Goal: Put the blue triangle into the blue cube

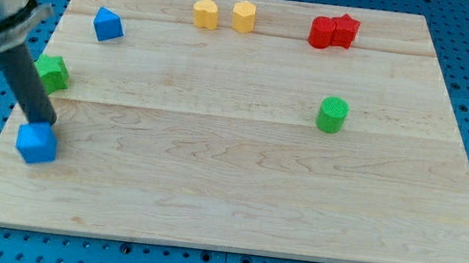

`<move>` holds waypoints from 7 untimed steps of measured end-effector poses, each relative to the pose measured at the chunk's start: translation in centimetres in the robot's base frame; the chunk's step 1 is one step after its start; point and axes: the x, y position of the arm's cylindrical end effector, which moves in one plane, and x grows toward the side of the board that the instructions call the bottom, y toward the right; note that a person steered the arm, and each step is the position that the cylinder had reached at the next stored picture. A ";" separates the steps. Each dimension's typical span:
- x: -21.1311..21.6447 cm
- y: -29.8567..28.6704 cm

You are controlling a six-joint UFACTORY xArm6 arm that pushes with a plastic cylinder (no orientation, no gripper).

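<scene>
Table (236, 194): pale wood planks, smooth grain.
My tip (43, 120): dark rod end, no jaws, pressed against the blue cube (36, 143) just below.
Blue triangle (107, 25): well above the tip, slightly right.
Blocks counted: two blue, two green, two yellow, two red.

Light is bright and even across the board (236, 194), with no glare on the wood. Blocks cast only faint, short shadows; the green cylinder (332, 114) shows a soft one at its base. The rod (23, 81), near the board's left edge, looks slightly motion-blurred; elsewhere focus is sharp.
</scene>
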 end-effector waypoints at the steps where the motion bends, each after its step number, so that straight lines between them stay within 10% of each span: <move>1: 0.8 2.5; 3: -18.4 10.2; 5: -25.9 1.7; 7: -11.9 3.6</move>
